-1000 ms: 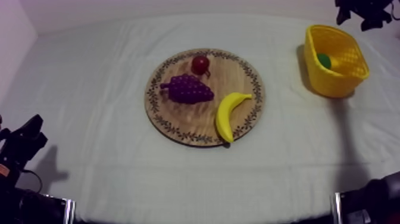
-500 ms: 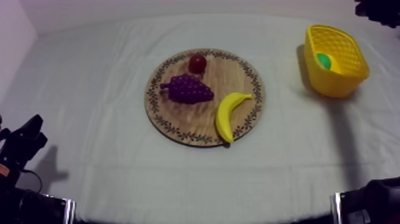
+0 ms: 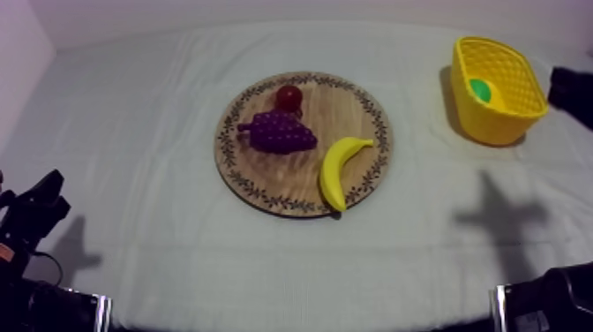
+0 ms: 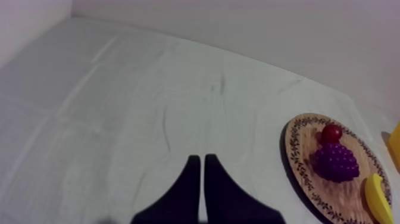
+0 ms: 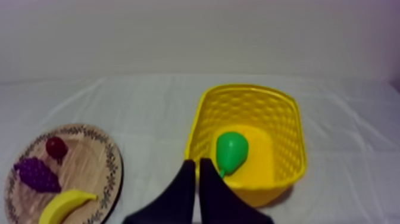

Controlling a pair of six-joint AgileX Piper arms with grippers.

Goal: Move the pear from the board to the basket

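Pear (image 5: 231,152) lies inside basket (image 5: 257,110), on its floor: delivery looks done. Right gripper (image 5: 197,164) near basket's outer wall, pressed together, empty, nothing left to hold. Left gripper (image 4: 199,159) well apart from basket, pressed together, idle.

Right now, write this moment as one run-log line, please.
green toy pear: in yellow basket | round wooden board: purple grapes, yellow banana, small red fruit | left gripper: shut, empty | right gripper: shut, empty
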